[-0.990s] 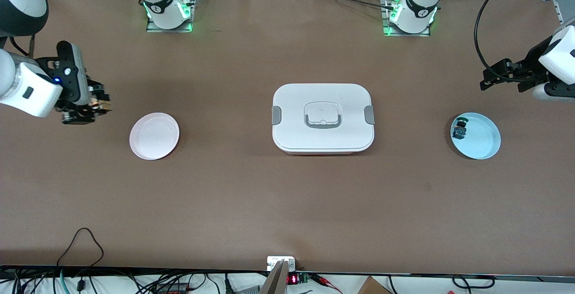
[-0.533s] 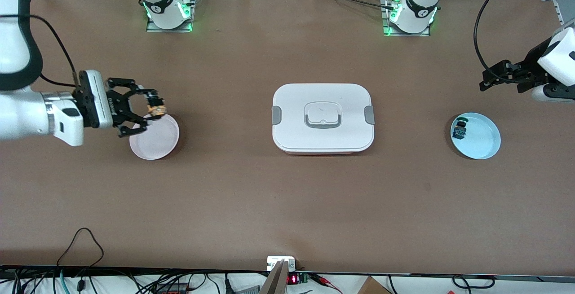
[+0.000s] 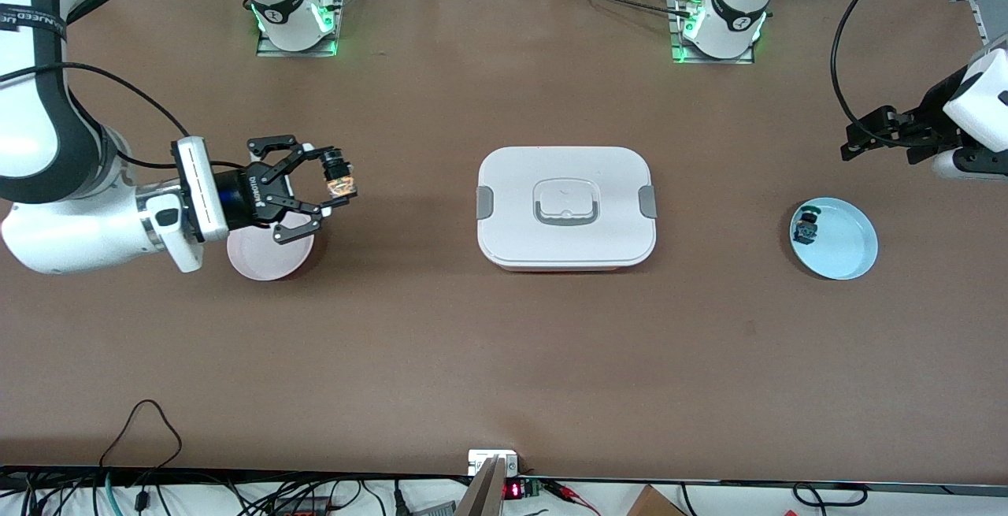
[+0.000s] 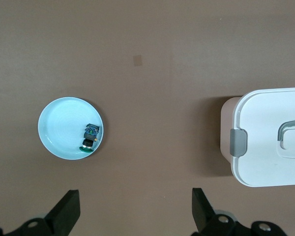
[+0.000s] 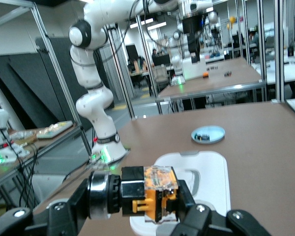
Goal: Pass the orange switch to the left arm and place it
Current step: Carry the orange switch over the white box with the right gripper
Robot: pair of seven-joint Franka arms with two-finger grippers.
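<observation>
My right gripper [image 3: 329,183] is shut on the orange switch [image 3: 339,179], a small black and orange part held in the air. It hangs over the table between the pink plate [image 3: 264,262] and the white box [image 3: 565,207]. In the right wrist view the switch [image 5: 152,195] sits crosswise between the fingers [image 5: 206,219], with the box [image 5: 206,167] ahead of it. My left gripper [image 3: 857,140] is open and empty, waiting in the air at the left arm's end of the table. In the left wrist view its fingers [image 4: 69,212] stand wide apart.
A blue plate [image 3: 849,246] near the left arm's end holds a small black switch with green accents [image 3: 806,224]; both show in the left wrist view, plate [image 4: 59,130] and green switch [image 4: 90,137]. The box's latched end [image 4: 238,142] shows there too.
My right arm has swung from its end of the table toward the box, carrying the orange switch across the pink plate. The left arm has not moved.
</observation>
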